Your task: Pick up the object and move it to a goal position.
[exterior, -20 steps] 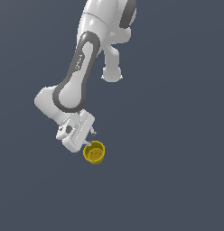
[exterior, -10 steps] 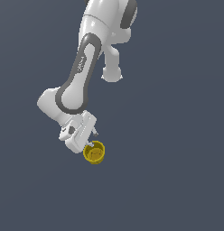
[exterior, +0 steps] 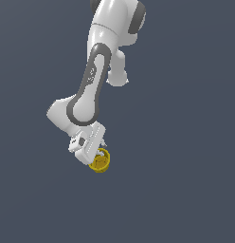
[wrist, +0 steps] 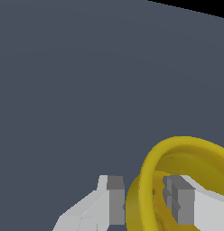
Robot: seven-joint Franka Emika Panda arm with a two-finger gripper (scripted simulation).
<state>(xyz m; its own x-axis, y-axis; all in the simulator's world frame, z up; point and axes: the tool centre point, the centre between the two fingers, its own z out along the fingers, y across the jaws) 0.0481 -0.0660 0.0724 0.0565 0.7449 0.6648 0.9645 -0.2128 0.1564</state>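
Grasp step in hand, judged from the pose: gripper [exterior: 99,153] lowered onto the yellow cup [exterior: 100,161] and straddling one side of its rim. In the wrist view, one grey finger pad [wrist: 115,200] outside the cup wall, the other pad [wrist: 179,198] inside the hollow, the rim [wrist: 147,169] passing between them. A narrow gap visible between the outer pad and the wall, so jaws apart and not yet clamped; contact on the inner pad too close to call.

Cup resting on the dark grey floor [exterior: 185,190] at about 5 o'clock from the gripper body in the exterior view, partly covered by the fingers, mouth tilted toward the camera. No goal marker visible in either view.

Next move, as a judgement: closing of the jaws on the rim wall until both pads bear, then a straight lift before any travel. Risk of the cup tipping or rolling if only one pad meets the wall first, the hold being on a thin curved edge.

Arm [exterior: 93,80] pose: base at 12 o'clock in the exterior view, long white link running down toward 7 o'clock, wrist bent so that the hand points downward and toward 5 o'clock at the cup.
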